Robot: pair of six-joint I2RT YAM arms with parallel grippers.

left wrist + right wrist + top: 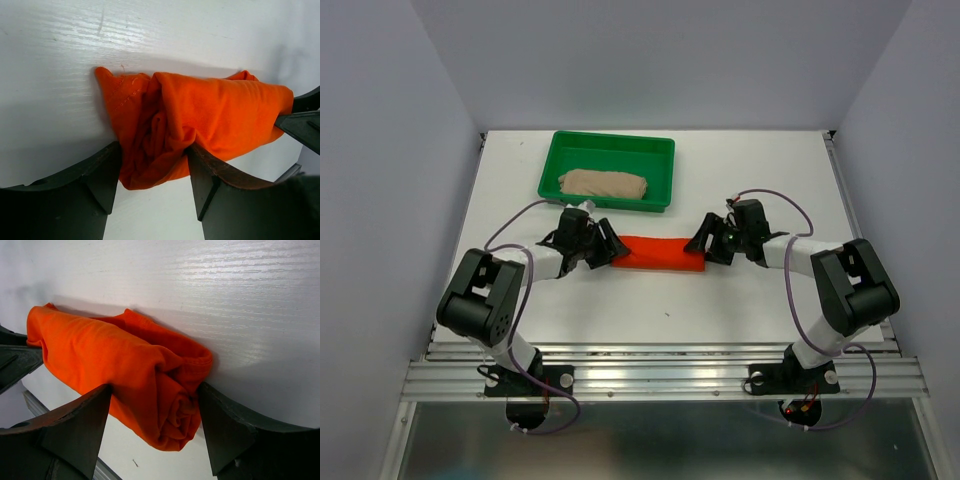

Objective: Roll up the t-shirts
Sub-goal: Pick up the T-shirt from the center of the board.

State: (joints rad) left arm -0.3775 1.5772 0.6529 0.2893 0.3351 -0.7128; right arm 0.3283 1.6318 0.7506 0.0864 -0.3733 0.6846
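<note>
The orange-red t-shirt lies as a long roll across the middle of the table. My left gripper is closing around its left end. In the left wrist view both fingers press into the bunched fabric between them, but the left gripper is not yet shut on it. My right gripper is open around the right end. In the right wrist view the spiral end of the roll sits between the two fingers of the right gripper, touching both. The beige t-shirt lies rolled in the green tray.
The green tray stands at the back, left of centre, just behind the left gripper. White walls close in the table on three sides. A metal rail runs along the near edge by the arm bases.
</note>
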